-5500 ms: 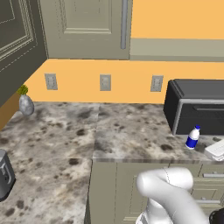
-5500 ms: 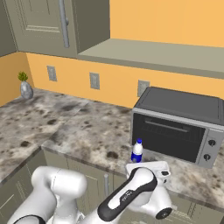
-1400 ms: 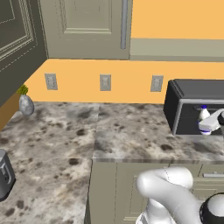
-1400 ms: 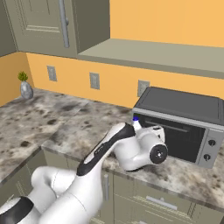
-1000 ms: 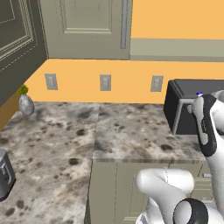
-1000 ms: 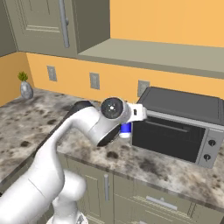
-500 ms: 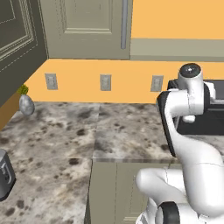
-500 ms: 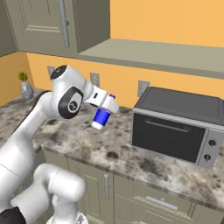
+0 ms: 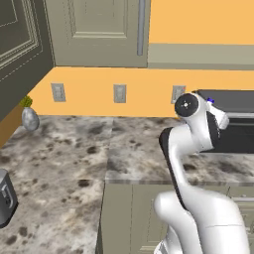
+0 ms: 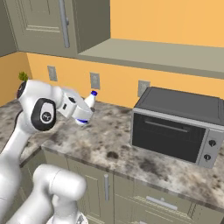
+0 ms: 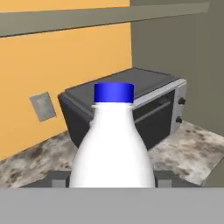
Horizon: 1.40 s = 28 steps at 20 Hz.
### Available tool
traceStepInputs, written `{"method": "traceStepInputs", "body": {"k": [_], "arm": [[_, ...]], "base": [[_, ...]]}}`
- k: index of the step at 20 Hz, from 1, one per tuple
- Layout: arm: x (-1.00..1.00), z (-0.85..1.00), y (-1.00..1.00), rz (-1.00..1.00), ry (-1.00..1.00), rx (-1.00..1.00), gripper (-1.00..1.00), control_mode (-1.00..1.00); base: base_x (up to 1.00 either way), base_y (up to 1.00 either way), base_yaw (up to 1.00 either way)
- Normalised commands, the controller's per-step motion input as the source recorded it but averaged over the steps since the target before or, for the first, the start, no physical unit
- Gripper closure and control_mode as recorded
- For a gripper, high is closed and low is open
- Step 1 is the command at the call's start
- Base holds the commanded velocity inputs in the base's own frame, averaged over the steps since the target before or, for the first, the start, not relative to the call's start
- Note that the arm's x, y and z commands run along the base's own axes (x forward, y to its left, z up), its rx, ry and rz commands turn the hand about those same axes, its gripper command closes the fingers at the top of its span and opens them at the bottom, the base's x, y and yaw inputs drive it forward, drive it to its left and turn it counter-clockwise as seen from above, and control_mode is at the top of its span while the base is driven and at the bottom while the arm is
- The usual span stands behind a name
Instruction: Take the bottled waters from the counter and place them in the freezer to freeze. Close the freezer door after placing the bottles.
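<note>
Aloft above the speckled stone counter (image 10: 109,144), held the blue-capped water bottle (image 10: 85,109), clamped in the gripper (image 10: 81,114) at the end of the white arm (image 9: 191,149), clear of the slab. Seen from the right base view: bottle tilted, cap pointing up and toward the orange wall, blue label band peeking out under the hand, arm folded over the left part of the counter, well apart from the dark toaster oven (image 10: 177,124) standing on the right. Seen from the left base view: hand turned away, body of the bottle hidden behind the wrist, just a speck of blue cap (image 9: 211,100) showing in front of the oven (image 9: 233,124); also shown, a small grey vase with a green sprig (image 9: 30,116) in the far left corner of the counter, three grey wall outlets (image 9: 119,93) along the orange backsplash, and a dark round appliance (image 9: 6,196) at the left edge, partly cut off. Seen from the hand view: bottle (image 11: 113,144) upright in frame, translucent-white shoulders and blue cap rising between the grey finger pads (image 11: 59,178) pressed at either side; beyond it the toaster oven (image 11: 131,107) with two knobs on its front, one outlet (image 11: 43,106) on the wall beside it, and a grey-green cabinet side (image 11: 183,61) to the right.
</note>
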Motion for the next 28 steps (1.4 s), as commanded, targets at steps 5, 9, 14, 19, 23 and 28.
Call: {"method": "traceStepInputs", "body": {"k": [5,9,14,19,23,28], "arm": [[-0.35,0.0,0.0,0.13,-0.48,-0.16,1.0,-1.0],[-0.21,0.0,0.0,0.15,-0.23,-0.35,1.0,-1.0],[-0.4,0.01,0.04,0.14,-0.04,-0.27,1.0,-1.0],[-0.94,0.0,0.07,0.13,-0.03,-0.07,1.0,-1.0],[-0.92,-0.07,0.02,0.19,-0.19,-0.05,1.0,-1.0],[-0.38,-0.33,0.0,0.26,-0.34,-0.16,1.0,-1.0]], "base": [[0.0,0.0,0.0],[0.0,0.0,0.0],[0.0,0.0,0.0],[0.0,0.0,0.0],[0.0,0.0,0.0],[0.0,0.0,0.0]]}}
